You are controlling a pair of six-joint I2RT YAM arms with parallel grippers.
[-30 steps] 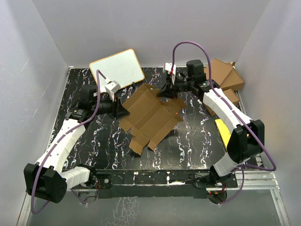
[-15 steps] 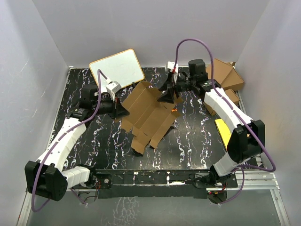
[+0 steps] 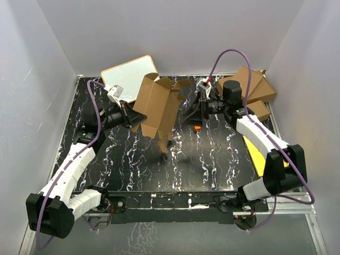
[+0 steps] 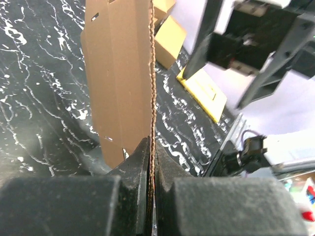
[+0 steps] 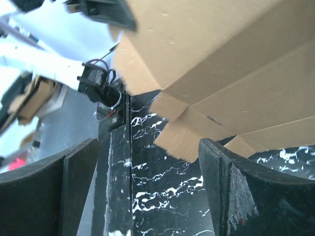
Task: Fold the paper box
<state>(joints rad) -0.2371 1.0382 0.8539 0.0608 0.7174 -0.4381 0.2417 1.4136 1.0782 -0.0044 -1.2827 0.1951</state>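
left fingers [image 4: 134, 164]: clamped shut on the paper box [image 3: 155, 106] edge, the cardboard rising straight out from between them
right fingers [image 5: 246, 191]: spread wide, gripping nothing; box panels just ahead, contact unclear
paper box: partly upright, tilted, between the two sets of fingers
desk [image 3: 127, 159]: black with white marble veins, below both sets of fingers
walls [image 3: 53, 42]: plain, pale, around the desk
white board [image 3: 130, 74]: behind left fingers
cartons [image 3: 255, 85]: brown, behind right fingers
yellow sheet [image 3: 253, 151]: on the desk, right of right fingers
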